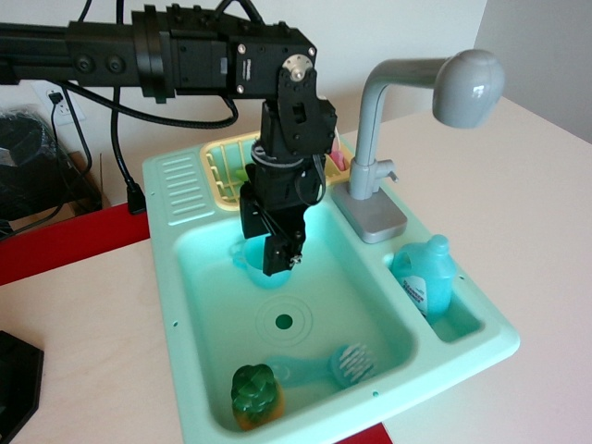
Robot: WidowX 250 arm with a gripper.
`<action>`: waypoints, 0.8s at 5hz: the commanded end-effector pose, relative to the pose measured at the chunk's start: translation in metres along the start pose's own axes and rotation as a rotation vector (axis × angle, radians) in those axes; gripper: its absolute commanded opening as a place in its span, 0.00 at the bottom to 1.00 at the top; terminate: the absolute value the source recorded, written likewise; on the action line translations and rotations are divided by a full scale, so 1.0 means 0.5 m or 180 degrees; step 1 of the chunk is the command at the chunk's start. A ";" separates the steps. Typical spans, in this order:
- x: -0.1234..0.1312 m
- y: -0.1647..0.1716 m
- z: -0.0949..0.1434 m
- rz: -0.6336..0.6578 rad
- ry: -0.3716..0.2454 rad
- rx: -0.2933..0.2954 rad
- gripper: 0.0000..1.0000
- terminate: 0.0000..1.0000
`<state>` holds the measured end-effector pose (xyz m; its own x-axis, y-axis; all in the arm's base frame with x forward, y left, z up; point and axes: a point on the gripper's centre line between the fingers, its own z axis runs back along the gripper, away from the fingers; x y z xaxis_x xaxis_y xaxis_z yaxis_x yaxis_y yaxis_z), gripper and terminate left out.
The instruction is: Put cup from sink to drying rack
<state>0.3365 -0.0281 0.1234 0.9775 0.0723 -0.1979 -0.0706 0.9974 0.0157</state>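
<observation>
The light teal-blue cup (pixel 240 260) stands at the back of the mint-green sink (pixel 185 305), mostly hidden behind my fingers. My black gripper (pixel 268 248) points down into the basin right at the cup, and its fingers (pixel 280 250) overlap the cup's rim. A small piece of the cup shows to the left of the fingers. The gap between the fingers is hidden, so I cannot tell whether they hold the cup. The pale yellow drying rack (pixel 222 171) lies behind the basin, partly covered by the arm.
A grey faucet (pixel 379 157) rises at the back right of the basin. A blue soap bottle (pixel 425 277) stands in the right side compartment. A blue brush (pixel 338 365) and a green and orange toy (pixel 252 396) lie at the basin's front. The drain (pixel 284 322) is mid-basin.
</observation>
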 end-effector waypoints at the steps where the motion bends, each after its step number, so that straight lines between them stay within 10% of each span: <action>1: 0.000 0.000 0.000 0.0000 0.0000 0.0000 1.00 0.00; 4: 0.041 -0.004 -0.013 0.0079 0.0039 -0.0047 1.00 0.00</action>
<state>0.3492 -0.0285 0.0889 0.9565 0.0842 -0.2793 -0.0832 0.9964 0.0156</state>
